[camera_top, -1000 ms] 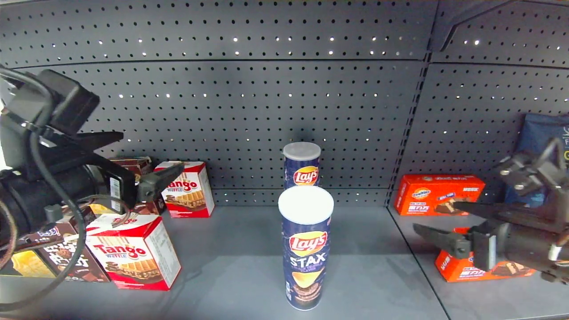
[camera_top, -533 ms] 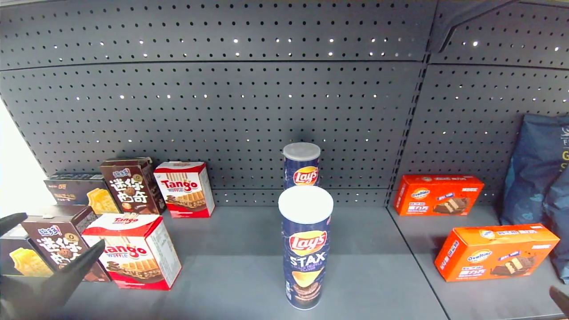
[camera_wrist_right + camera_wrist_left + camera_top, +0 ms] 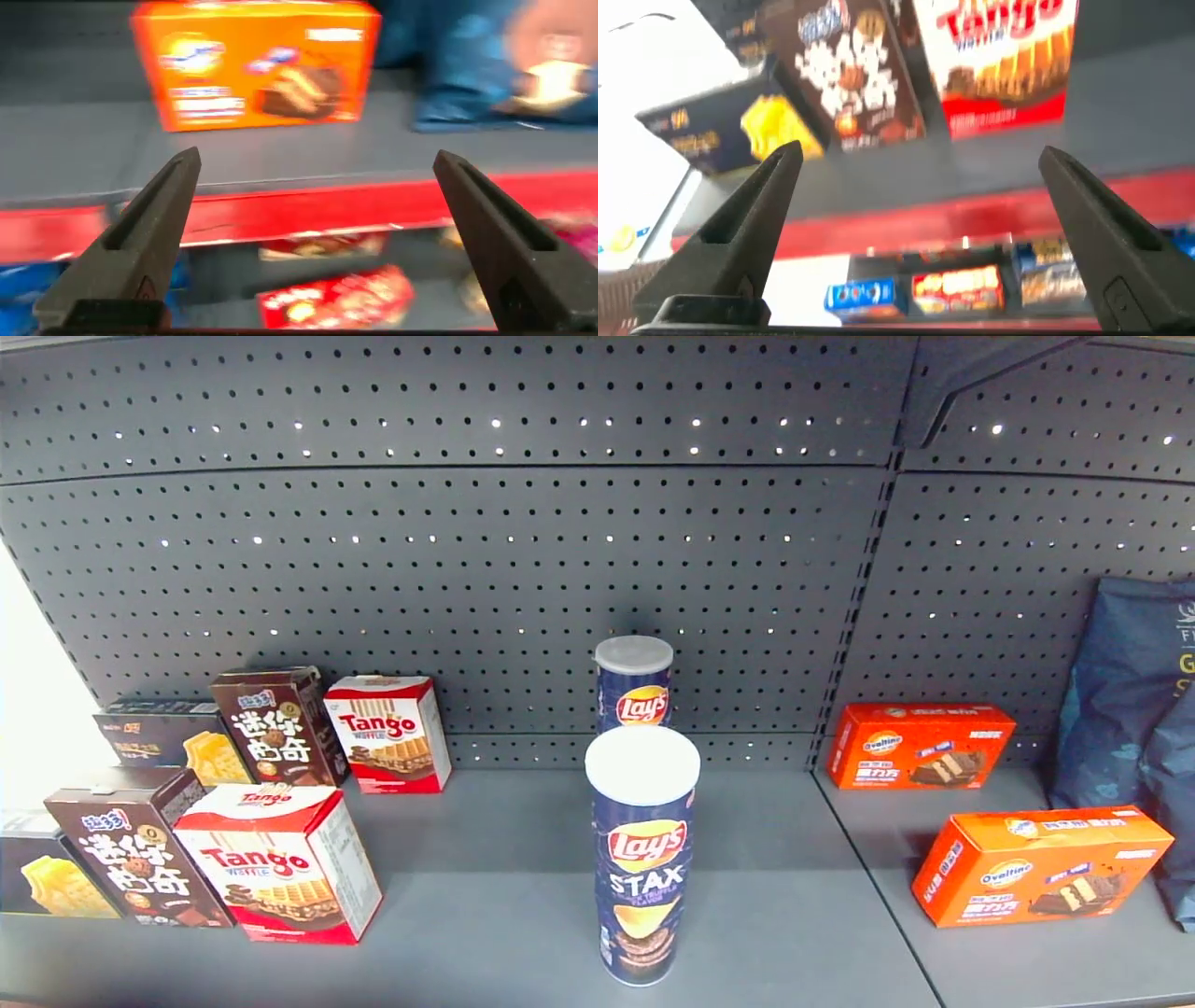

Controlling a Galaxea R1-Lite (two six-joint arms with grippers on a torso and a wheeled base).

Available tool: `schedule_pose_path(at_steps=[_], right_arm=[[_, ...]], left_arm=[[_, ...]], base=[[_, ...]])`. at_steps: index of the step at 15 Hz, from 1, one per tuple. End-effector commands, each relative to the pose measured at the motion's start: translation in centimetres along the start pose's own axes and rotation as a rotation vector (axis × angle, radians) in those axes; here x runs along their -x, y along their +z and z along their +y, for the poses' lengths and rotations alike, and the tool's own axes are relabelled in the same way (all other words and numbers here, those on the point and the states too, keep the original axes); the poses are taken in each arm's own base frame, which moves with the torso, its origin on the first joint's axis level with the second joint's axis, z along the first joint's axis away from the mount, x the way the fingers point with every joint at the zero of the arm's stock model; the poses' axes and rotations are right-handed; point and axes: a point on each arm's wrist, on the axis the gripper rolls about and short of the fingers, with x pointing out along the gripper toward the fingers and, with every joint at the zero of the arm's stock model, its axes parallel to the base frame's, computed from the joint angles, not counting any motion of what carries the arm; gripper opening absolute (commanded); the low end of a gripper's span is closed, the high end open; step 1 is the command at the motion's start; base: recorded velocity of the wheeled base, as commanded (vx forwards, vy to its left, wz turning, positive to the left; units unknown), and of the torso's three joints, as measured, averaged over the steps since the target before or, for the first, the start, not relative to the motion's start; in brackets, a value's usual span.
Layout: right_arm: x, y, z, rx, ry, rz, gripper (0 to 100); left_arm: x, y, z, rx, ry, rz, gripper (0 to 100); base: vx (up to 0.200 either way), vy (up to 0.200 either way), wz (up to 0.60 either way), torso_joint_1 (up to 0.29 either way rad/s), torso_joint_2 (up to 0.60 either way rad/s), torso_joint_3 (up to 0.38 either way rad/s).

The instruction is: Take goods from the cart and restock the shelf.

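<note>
- On the grey shelf (image 3: 485,905), dead centre, the front chip can (image 3: 642,859) stands upright with its white lid on. The back chip can (image 3: 634,686) stands straight behind it, close to the pegboard wall (image 3: 467,569).
- Over on the robot's left end of the shelf there's a bunch of boxes in two rows. Up front is the red-and-white front wafer box (image 3: 280,863), with the brown front cookie box (image 3: 131,854) just beside it, then the front dark box (image 3: 42,882) with a yellow picture at the very edge.
- Behind those, in the same order, are the back wafer box (image 3: 390,733), the back cookie box (image 3: 275,723) and the back dark box (image 3: 163,747), all upright near the wall.
- On the right, past a seam in the shelf, the front orange box (image 3: 1041,863) lies flat and turned at an angle. The back orange box (image 3: 920,745) lies near the wall, apart from it, and the blue bags (image 3: 1120,691) lean at the far right.
- The left gripper (image 3: 920,149) has its fingers spread wide with nothing between them. It sits out in front of the shelf's red front edge (image 3: 971,219), facing the cookie and wafer boxes. Some small packs (image 3: 957,285) sit on a lower level under that edge.
- The right gripper (image 3: 318,154) is the same deal, fingers spread wide and empty. It faces the end of the shelf with the orange boxes and blue bags, with red packs (image 3: 336,299) on the level below.
</note>
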Motion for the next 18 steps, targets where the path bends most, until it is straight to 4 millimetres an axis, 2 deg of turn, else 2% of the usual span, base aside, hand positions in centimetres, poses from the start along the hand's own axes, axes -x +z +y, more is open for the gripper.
schedule_pose_path(at_steps=[1,6,8,13,14,18], right_arm=[[0.1,-0.6,0.1,-0.011,0.013,0.027,100],[0.1,-0.5,0.0,-0.017,0.01,0.024,100],[0.1,-0.5,0.0,-0.017,0.01,0.024,100],[0.1,-0.5,0.0,-0.017,0.01,0.024,100],[0.1,-0.5,0.0,-0.017,0.01,0.024,100],[0.1,-0.5,0.0,-0.017,0.01,0.024,100]], left_arm=[[2.0,-1.9,0.2,0.024,0.019,-0.077,100],[2.1,-3.0,0.0,0.033,0.015,-0.075,100],[1.4,-4.3,-0.6,0.084,0.004,-0.042,100],[1.3,-4.3,-1.1,0.132,-0.217,-0.103,100],[1.2,-4.3,-1.1,0.196,-0.232,-0.102,100],[1.2,-4.3,-1.2,0.181,-0.228,-0.105,100]], base=[[0.0,0.0,0.0,0.0,0.0,0.0],[0.0,0.0,0.0,0.0,0.0,0.0],[0.0,0.0,0.0,0.0,0.0,0.0],[0.0,0.0,0.0,0.0,0.0,0.0],[0.0,0.0,0.0,0.0,0.0,0.0],[0.0,0.0,0.0,0.0,0.0,0.0]])
